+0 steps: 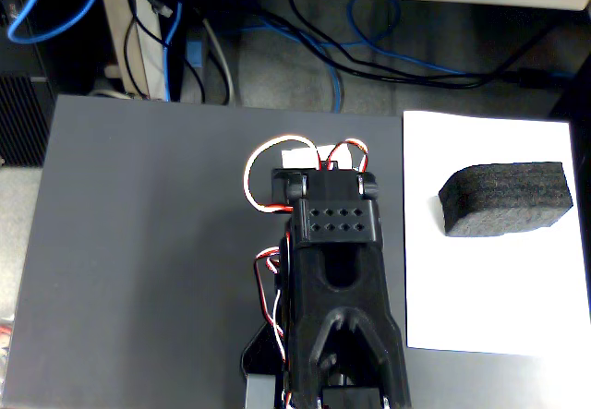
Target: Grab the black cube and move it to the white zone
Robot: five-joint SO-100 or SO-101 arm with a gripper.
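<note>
The black cube [501, 198], an oblong block of rough black foam, lies on the upper part of the white zone [489, 289], a white sheet on the right side of the dark grey table. My black arm [337, 270] is folded up over the table's lower middle, left of the sheet and well apart from the block. Red, white and black wires loop around its upper end. I cannot make out the gripper's fingers in this fixed view; the folded arm seems to cover them.
The dark grey tabletop [148, 261] spreads out left of the arm. Beyond its far edge the floor holds blue and black cables [369, 49] and a beige desk leg [134, 21]. The sheet reaches the frame's right edge.
</note>
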